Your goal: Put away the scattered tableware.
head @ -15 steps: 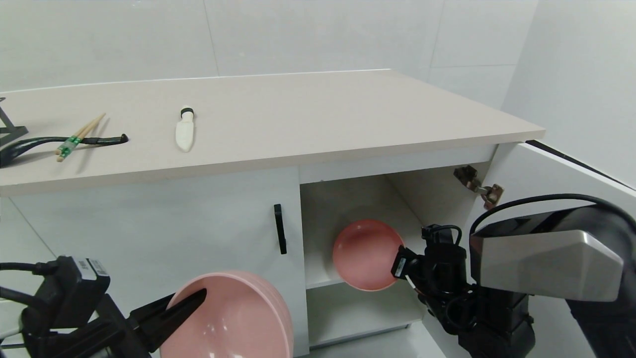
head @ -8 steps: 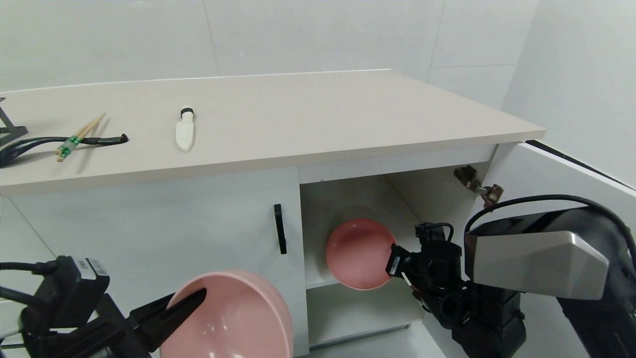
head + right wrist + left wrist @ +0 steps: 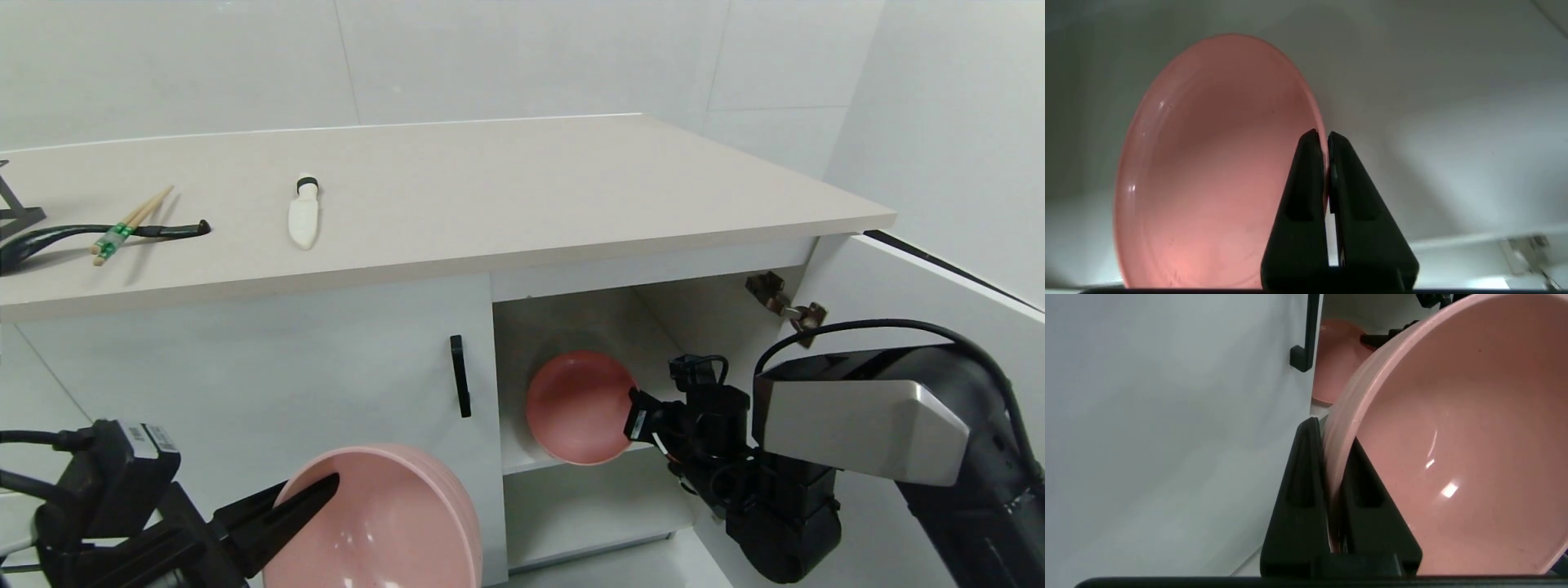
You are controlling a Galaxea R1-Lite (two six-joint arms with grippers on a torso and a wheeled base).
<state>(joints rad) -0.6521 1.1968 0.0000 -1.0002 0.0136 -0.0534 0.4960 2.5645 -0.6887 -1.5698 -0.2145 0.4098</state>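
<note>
The right gripper was inside the open right half of the cabinet, clamped on the rim of a pink plate. In the right wrist view its two black fingers pinched the plate edge between them, nearly closed. The plate stood tilted up on edge, its hollow face turned out toward the room. It sat in the upper compartment, just above the shelf. I could not tell whether its lower rim touched the shelf.

The left gripper hung low in front of the closed left door, gripping a pink bowl by its rim. One finger lay inside the bowl and the other behind the wall. The left wrist view showed the fingers tight on either side of the bowl wall, with the bowl tipped so its inside faced upward and outward. Extra rim lines along its far edge may have been a second bowl nested beneath, though I could not be sure.

The closed door carried a black handle beside the opening. The right door stood swung wide, its hinge showing. On the counter lay chopsticks across a black utensil, and near them a white spoon, well apart from both grippers.
</note>
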